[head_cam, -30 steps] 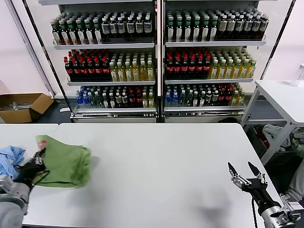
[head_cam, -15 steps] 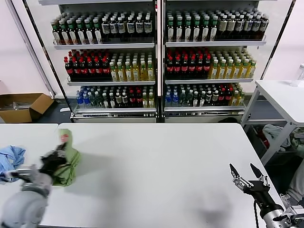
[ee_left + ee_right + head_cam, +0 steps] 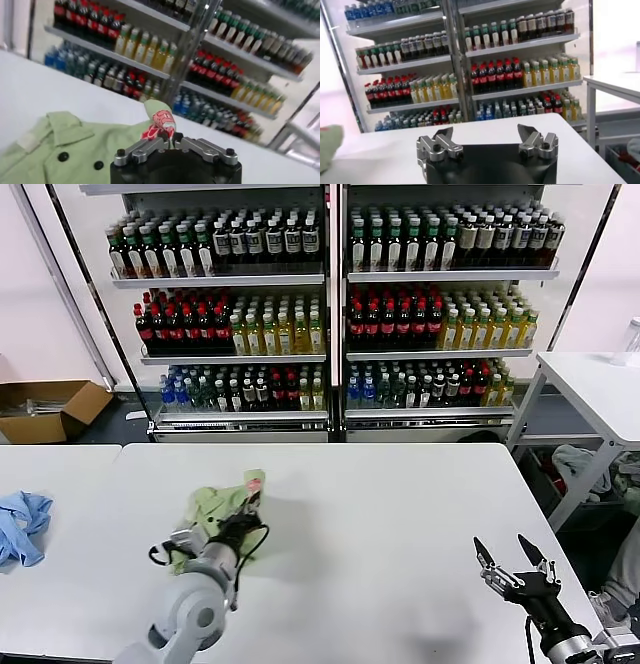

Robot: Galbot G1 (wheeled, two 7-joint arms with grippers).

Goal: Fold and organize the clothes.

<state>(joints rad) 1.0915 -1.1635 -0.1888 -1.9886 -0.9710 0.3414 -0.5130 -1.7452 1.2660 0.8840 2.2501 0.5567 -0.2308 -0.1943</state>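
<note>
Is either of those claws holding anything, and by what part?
The left gripper is shut on the green shirt, pinching a fold of fabric by the red-and-white print. The right gripper is open, holding nothing.

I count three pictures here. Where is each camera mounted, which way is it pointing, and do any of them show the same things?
Head view: high on the robot, looking down over the white table toward the drink shelves; both arms show.
Left wrist view: behind the left hand, shut on the green polo shirt, facing the shelves.
Right wrist view: behind the open right hand, low over the table, facing the shelves.
Shared: all three show the shelves; head and left wrist views share the shirt.
</note>
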